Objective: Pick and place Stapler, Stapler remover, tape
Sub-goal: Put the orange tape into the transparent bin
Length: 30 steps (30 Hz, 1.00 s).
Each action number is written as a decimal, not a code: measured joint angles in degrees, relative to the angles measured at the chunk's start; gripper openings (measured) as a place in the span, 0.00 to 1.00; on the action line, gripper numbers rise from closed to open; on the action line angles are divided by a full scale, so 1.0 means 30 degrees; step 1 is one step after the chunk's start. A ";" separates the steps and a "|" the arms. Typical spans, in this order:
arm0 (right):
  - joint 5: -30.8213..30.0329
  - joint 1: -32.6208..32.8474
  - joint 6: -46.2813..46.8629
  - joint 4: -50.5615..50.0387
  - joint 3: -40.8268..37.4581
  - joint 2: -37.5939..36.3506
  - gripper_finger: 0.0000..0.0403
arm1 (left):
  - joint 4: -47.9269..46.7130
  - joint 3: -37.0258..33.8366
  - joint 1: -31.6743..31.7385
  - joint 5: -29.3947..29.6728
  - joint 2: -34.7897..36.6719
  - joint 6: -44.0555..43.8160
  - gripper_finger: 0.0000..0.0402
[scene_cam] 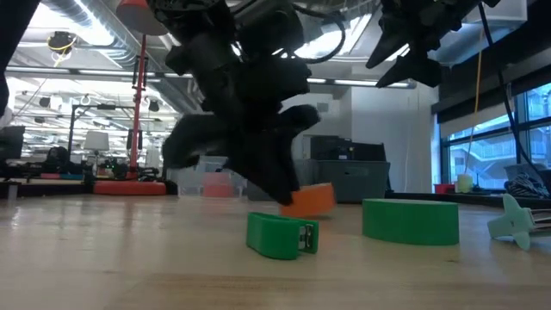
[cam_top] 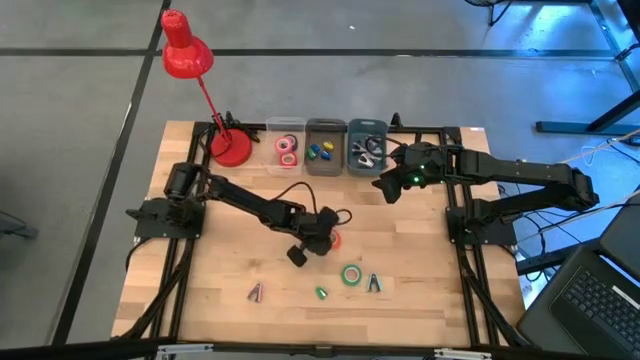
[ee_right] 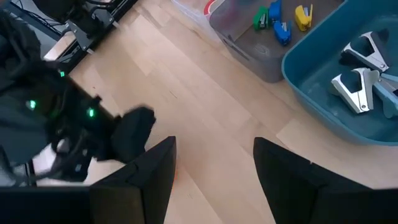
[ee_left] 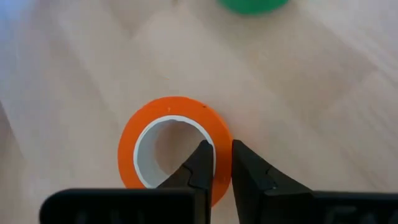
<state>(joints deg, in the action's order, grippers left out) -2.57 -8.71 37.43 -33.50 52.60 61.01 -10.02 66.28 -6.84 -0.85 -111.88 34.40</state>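
Sitting at the far edge, the clear bin [cam_top: 288, 146] holds tape rolls; the left tool [ee_left: 222, 163] pinches the red-orange tape ring's [ee_left: 174, 149] wall mid-surface; the right tool [ee_right: 214, 168] hovers spread.

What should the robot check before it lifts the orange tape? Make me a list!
1. Left claw pinches the wall of the orange tape, one finger inside the ring, one outside: ok.
2. Tape flat on the table: no, it is tilted.
3. Grip firm enough to lift: cannot tell.
4. Green tape sits apart from the orange one: ok.
5. Right claw open, holding nothing, waiting near the bins: ok.
6. Clear bin that already holds tape rolls has room for more: ok.
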 joint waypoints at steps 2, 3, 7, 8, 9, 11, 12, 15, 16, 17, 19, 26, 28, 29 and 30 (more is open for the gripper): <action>0.0000 0.0000 -0.0140 -0.0052 0.0000 0.0000 0.54 | -0.0106 -0.0080 0.0182 0.0091 0.0658 -0.1546 0.07; 0.0000 0.0000 -0.0140 -0.0105 0.0000 0.0000 0.54 | 0.0111 -0.0086 0.0286 0.0080 0.1077 -0.2270 0.07; -0.0103 0.0000 -0.0197 -0.0334 0.0000 0.0000 0.54 | 0.3178 -0.0690 0.0825 0.0014 0.3139 -0.5566 0.07; -0.0125 0.0000 -0.0198 -0.0410 0.0000 0.0000 0.54 | 0.4467 -0.1122 0.0977 0.0018 0.3536 -0.6397 0.07; -0.0131 0.0000 -0.0205 -0.0510 0.0000 0.0000 0.54 | 0.5642 -0.1675 0.1134 0.0038 0.3975 -0.7178 0.07; -0.0138 0.0000 -0.0207 -0.0684 0.0007 0.0000 0.54 | 0.8757 -0.2915 0.1423 0.0606 0.4930 -0.8461 0.07; -0.0146 0.0000 -0.0212 -0.0929 0.0007 0.0000 0.54 | 1.0297 -0.3658 0.1589 0.1145 0.5526 -0.8954 0.07; -0.0138 0.0000 -0.0198 -0.1727 0.0007 0.0000 0.54 | 1.4218 -0.6316 0.2315 0.2773 0.7037 -1.0469 0.07; -0.0146 0.0000 -0.0208 -0.1970 0.0007 -0.0007 0.54 | 1.5365 -0.7273 0.2636 0.3246 0.7422 -1.1055 0.07; -0.0146 0.0000 -0.0206 -0.2046 0.0007 -0.0001 0.54 | 1.6532 -0.8150 0.2941 0.3606 0.7806 -1.1695 0.07; -0.0213 0.0000 -0.0218 -0.2242 0.0007 -0.0007 0.54 | 1.8487 -0.9441 0.3836 0.4305 0.8733 -1.3553 0.07; -0.0291 0.0000 -0.0643 -0.2200 0.0007 -0.0007 0.54 | 1.4933 -1.0140 0.8172 0.4408 1.1763 -1.5573 0.07; -0.0291 0.0000 -0.0691 -0.2208 0.0007 -0.0007 0.54 | 1.1047 -0.9212 0.9751 0.3647 1.2440 -1.5562 0.07; -0.0291 0.0000 -0.0696 -0.2208 0.0007 -0.0007 0.54 | 0.8522 -0.8627 1.0521 0.3102 1.2618 -1.5390 0.07; -0.0291 0.0000 -0.0701 -0.2208 0.0007 -0.0007 0.54 | 0.6139 -0.7916 1.1295 0.2549 1.2633 -1.4997 0.07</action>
<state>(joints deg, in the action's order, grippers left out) -3.44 -8.71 35.33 -40.12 52.62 60.99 8.39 42.53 27.05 6.80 -73.99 -10.59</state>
